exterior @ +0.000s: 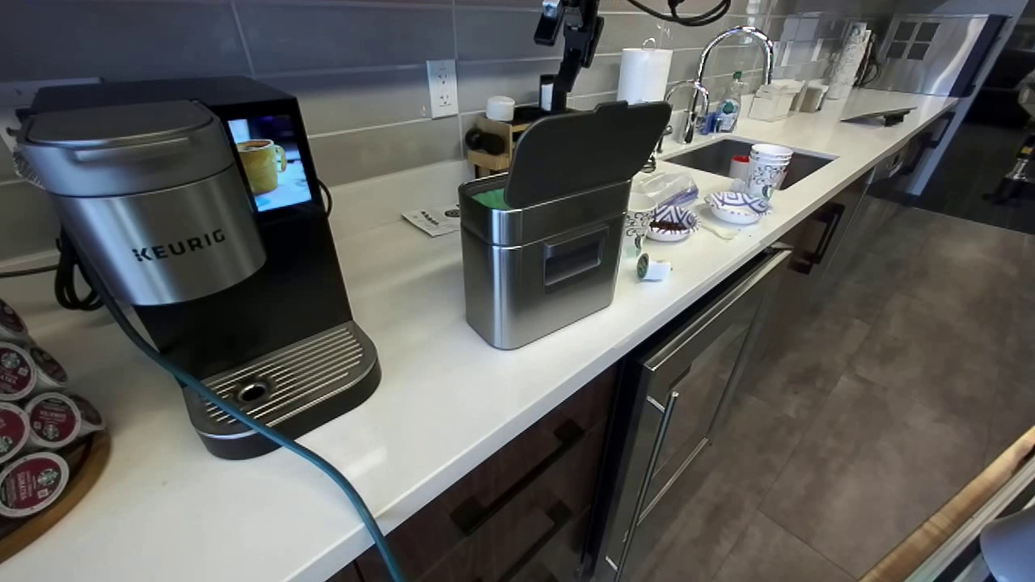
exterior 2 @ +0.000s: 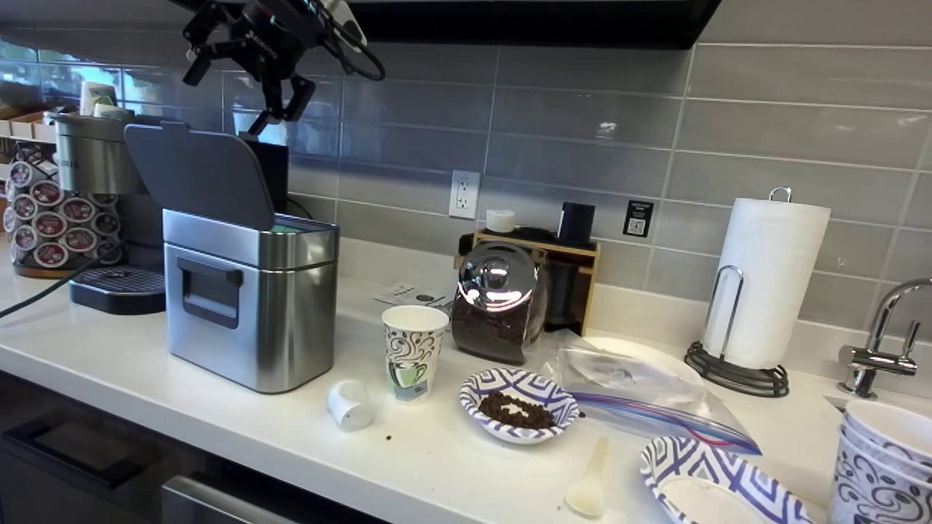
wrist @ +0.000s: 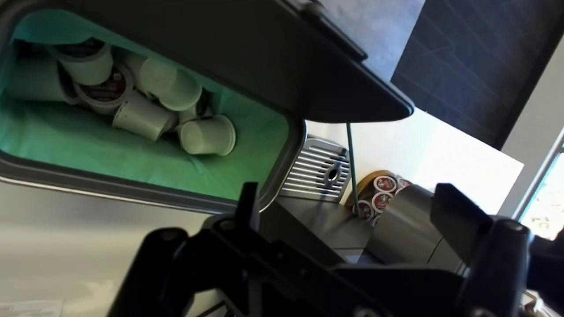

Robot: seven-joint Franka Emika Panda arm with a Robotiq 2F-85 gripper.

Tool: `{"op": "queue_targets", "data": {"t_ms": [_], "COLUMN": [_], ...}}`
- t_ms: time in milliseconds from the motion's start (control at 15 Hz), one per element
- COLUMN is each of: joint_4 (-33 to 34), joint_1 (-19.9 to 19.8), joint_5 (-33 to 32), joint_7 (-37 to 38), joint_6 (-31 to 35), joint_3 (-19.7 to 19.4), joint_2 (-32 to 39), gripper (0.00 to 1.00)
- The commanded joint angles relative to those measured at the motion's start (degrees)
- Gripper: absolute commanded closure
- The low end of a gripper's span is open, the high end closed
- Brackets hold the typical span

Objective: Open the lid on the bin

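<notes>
The bin (exterior: 538, 279) is a boxy brushed steel box on the white counter, also in an exterior view (exterior 2: 298, 313). Its lid (exterior: 586, 153) stands raised and tilted up along the handle side, also in an exterior view (exterior 2: 200, 171). In the wrist view the lid (wrist: 246, 57) leaves the bin's mouth uncovered. A green liner (wrist: 110, 141) and several used coffee pods (wrist: 143, 116) show inside. My gripper (exterior 2: 224, 102) is above the bin on the wall side, fingers spread and nothing between them. In the wrist view my gripper (wrist: 346, 189) looks apart from the lid.
A Keurig coffee maker (exterior: 178, 226) stands beside the bin, with a pod rack (exterior 2: 62, 218) beyond it. On the bin's other side are a paper cup (exterior 2: 413, 356), a loose pod (exterior 2: 349, 405), a bowl of grounds (exterior 2: 518, 411) and a coffee jar (exterior 2: 491, 327). A cabinet hangs above.
</notes>
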Motion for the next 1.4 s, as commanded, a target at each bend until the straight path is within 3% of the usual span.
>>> {"op": "queue_targets", "data": {"t_ms": [0,400,600,1000,1067,1333], "joint_4": [-4.48,-3.20,-3.34,-4.59,-1.71,-1.58], "joint_1": [1.60,3.50,3.69,3.42,3.50,3.50], "joint_5": [-6.75,-20.34,-25.68,-26.89,-25.81,-25.83], "joint_7": [5.15,19.99,21.42,23.06,21.45,21.52], "joint_6": [4.06,-2.57,-4.73,-3.52,-4.40,-4.40], "joint_3": [0.33,1.26,1.75,1.83,1.66,1.66], "joint_2": [-6.60,-13.19,-16.11,-19.24,-17.19,-17.13], "gripper": [0.00,0.00,0.00,0.00,0.00,0.00]}}
